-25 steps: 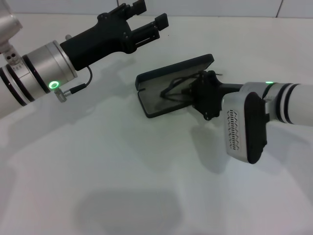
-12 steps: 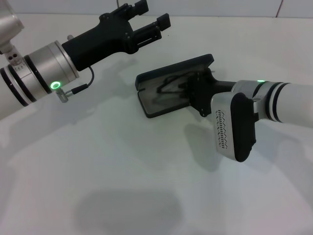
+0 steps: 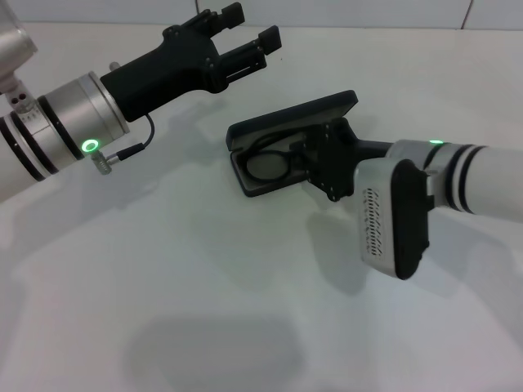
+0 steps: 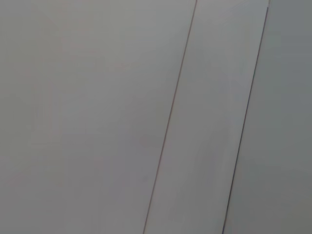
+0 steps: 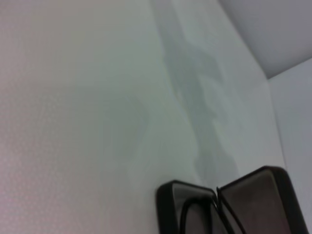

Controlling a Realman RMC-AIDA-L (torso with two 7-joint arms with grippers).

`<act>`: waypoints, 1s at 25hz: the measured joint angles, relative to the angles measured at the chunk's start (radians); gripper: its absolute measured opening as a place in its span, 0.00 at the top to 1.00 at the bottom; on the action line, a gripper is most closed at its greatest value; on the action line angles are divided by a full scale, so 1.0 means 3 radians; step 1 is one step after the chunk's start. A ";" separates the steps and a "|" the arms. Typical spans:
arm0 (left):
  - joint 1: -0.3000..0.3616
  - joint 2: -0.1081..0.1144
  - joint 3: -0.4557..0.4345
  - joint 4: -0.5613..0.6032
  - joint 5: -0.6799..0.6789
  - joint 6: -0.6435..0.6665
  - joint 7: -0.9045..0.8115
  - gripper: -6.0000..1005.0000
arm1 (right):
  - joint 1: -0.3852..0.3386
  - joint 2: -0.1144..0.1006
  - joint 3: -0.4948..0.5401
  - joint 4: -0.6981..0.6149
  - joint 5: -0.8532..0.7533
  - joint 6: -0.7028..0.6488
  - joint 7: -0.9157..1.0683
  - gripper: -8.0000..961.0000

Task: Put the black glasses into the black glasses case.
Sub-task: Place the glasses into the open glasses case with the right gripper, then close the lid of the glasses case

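The black glasses case [image 3: 304, 117] lies open on the white table, lid raised at the back and tray toward me. The black glasses [image 3: 266, 166] lie low in the tray, with one lens showing against the grey lining. My right gripper [image 3: 311, 157] reaches into the case from the right, at the right end of the glasses. The right wrist view shows the open case [image 5: 165, 196] at the picture's edge, with the black glasses frame [image 5: 186, 210] inside it. My left gripper [image 3: 243, 34] hangs open and empty above the table, behind and left of the case.
The white table [image 3: 204, 269] surrounds the case, with a white wall along its back. The left wrist view shows only pale wall panels [image 4: 97, 117]. My right forearm [image 3: 458, 184] stretches across the table's right side.
The glasses went from tilted above the case down flat into its tray. My right gripper moved left over the case. The left arm barely moved.
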 joint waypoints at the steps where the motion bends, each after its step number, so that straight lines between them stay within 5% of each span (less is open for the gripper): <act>1: 0.0000 0.0001 0.0000 0.0000 0.0000 0.0000 0.0000 0.19 | -0.0050 -0.0004 0.0032 -0.0051 0.0004 -0.0058 0.0001 0.76; 4: 0.0001 0.0002 0.0000 -0.0008 0.0001 -0.0002 -0.0003 0.19 | -0.0191 -0.0009 0.0264 -0.0184 0.0008 -0.0398 0.0035 0.76; 7: -0.0003 0.0008 0.0000 -0.0024 0.0044 -0.0111 -0.0060 0.19 | -0.0336 -0.0022 0.0792 -0.0294 0.0009 -0.1207 0.0200 0.75; 12: -0.0224 0.0021 0.0000 -0.0018 0.0409 -0.0903 -0.0457 0.19 | -0.0312 -0.0044 0.2324 0.0095 -0.0010 -0.3187 0.0465 0.73; 16: -0.0474 -0.0009 0.0000 0.0071 0.0720 -0.1520 -0.0590 0.19 | -0.0232 -0.0179 0.3267 0.0728 -0.0100 -0.4087 0.0473 0.72; 18: -0.0583 -0.0009 0.0000 0.0254 0.0849 -0.1906 -0.0584 0.19 | -0.0236 -0.0256 0.3650 0.1089 -0.0101 -0.4290 0.0453 0.71; 20: -0.0608 -0.0009 0.0000 0.0289 0.0893 -0.1994 -0.0579 0.19 | -0.0252 -0.0257 0.3749 0.1174 -0.0102 -0.4301 0.0447 0.71; 25: -0.0691 -0.0017 0.0000 0.0433 0.1116 -0.2272 -0.0569 0.19 | -0.0412 -0.0177 0.3842 0.1185 -0.0110 -0.4225 0.0359 0.65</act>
